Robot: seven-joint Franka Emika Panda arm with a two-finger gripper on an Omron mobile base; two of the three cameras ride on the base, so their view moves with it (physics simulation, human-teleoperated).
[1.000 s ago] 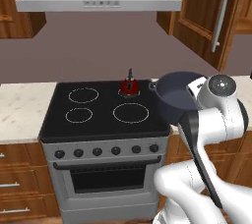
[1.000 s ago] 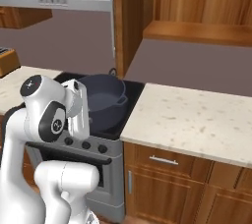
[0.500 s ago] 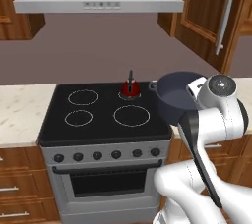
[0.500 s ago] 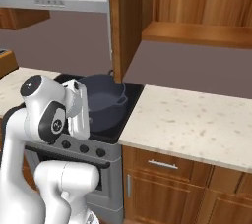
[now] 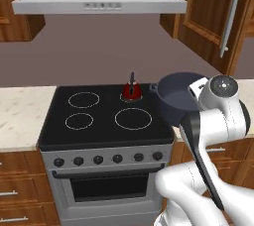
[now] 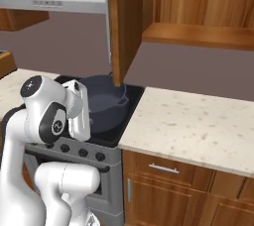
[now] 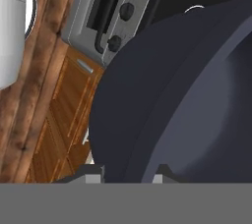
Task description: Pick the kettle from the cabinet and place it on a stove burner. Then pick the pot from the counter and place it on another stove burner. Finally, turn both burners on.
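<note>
My gripper (image 7: 129, 171): the two finger tips straddle the rim of the pot (image 5: 179, 94), one outside the wall and one inside, so I judge I am clamped on that rim and carrying the pot by it.
Hold: it is a pinch on one edge only; I judge the weight hangs off to one side, so the pot could pivot or slip if I swing or stop sharply.
Pot position: in the left base view it hangs above the right edge of the cooktop (image 5: 106, 133), tipped so its mouth shows.
Clearance below: I cannot tell how high the base is above the glass; coming down blind risks striking it on one edge.
Kettle (image 5: 131, 90): it sits on the back right small burner, near the pot's left handle (image 5: 154, 87).
Kettle risk: if I carry the pot left while low, that loop handle or the wall could knock the kettle over or off its circle.
Free burners: the largest circle (image 5: 133, 118) in front of the kettle is nearest; the two left circles (image 5: 83, 99) are further.
Placement risk: releasing while the pot is tipped would let it rock or land off the circle.
Cabinet door (image 6: 121, 22): it hangs open just above the pot in the right base view; lifting higher could hit its lower edge.
Knobs (image 5: 98, 159): untouched, along the stove front; a low arm sweep could brush them.
</note>
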